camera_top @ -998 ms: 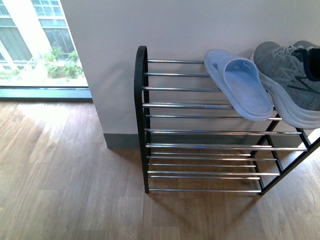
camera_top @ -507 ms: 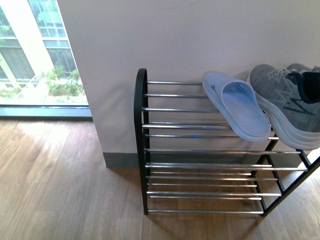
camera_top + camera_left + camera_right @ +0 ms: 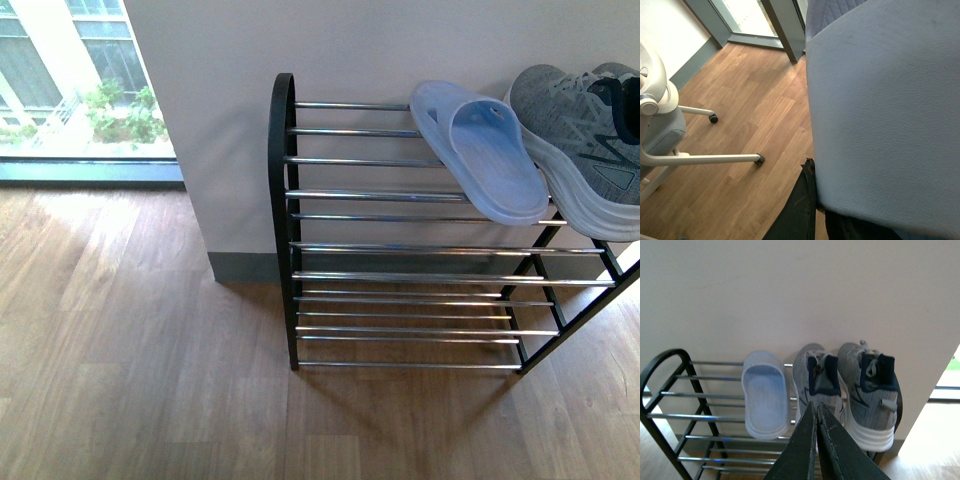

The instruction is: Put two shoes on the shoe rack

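Note:
The shoe rack (image 3: 283, 200) stands against the white wall, black frame with chrome bars. On its top tier lies one pale blue slide (image 3: 482, 160) beside a grey knit sneaker (image 3: 585, 130). In the right wrist view the rack (image 3: 662, 390) carries that slide (image 3: 765, 395) and two grey sneakers (image 3: 817, 382) (image 3: 870, 390). My right gripper (image 3: 816, 407) hangs shut and empty in front of them. A second pale blue slide (image 3: 885, 110) fills the left wrist view, with my left gripper (image 3: 812, 172) shut on its edge. Neither arm shows in the front view.
Wood floor (image 3: 130, 350) spreads in front of the rack, with a window (image 3: 70, 80) at the far left. In the left wrist view a white office chair base (image 3: 670, 145) with castors stands on the floor near a glass door frame (image 3: 782, 25).
The front view has shifted: the rack dropped lower in the picture half a second ago, then rose again. Slide and sneaker keep their places on the top tier.

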`<state>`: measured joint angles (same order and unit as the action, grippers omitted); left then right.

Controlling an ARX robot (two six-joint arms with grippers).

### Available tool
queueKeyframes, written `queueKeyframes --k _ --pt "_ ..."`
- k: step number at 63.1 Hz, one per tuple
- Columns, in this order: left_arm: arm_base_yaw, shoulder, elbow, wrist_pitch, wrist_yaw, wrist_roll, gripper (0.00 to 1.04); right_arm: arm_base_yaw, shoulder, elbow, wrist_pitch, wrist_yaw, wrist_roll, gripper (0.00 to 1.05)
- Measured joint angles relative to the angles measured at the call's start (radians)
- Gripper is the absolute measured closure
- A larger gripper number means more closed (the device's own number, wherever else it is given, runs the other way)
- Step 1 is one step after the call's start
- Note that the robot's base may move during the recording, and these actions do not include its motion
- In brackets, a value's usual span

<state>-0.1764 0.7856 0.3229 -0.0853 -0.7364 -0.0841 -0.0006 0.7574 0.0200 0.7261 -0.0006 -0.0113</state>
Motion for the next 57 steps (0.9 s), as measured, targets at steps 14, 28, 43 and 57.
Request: queueKeyframes --k 14,28,43,57 --pt "0.0 0.0 0.0 0.0 0.0 0.0 1.03 0.0 -0.155 -0.001 -0.137 0.0 0.0 1.03" --pt "0.0 0.0 0.0 0.0 0.0 0.0 1.03 0.0 -0.306 -0.001 -0.278 0.0 0.0 1.03" --pt "0.0 0.0 0.0 0.0 0.0 0.0 1.03 0.0 -0.414 -0.001 -0.381 0.0 0.0 1.03" --pt "0.0 0.0 0.0 0.0 0.0 0.0 1.03 0.0 -0.489 -0.001 -0.455 0.0 0.001 1.03"
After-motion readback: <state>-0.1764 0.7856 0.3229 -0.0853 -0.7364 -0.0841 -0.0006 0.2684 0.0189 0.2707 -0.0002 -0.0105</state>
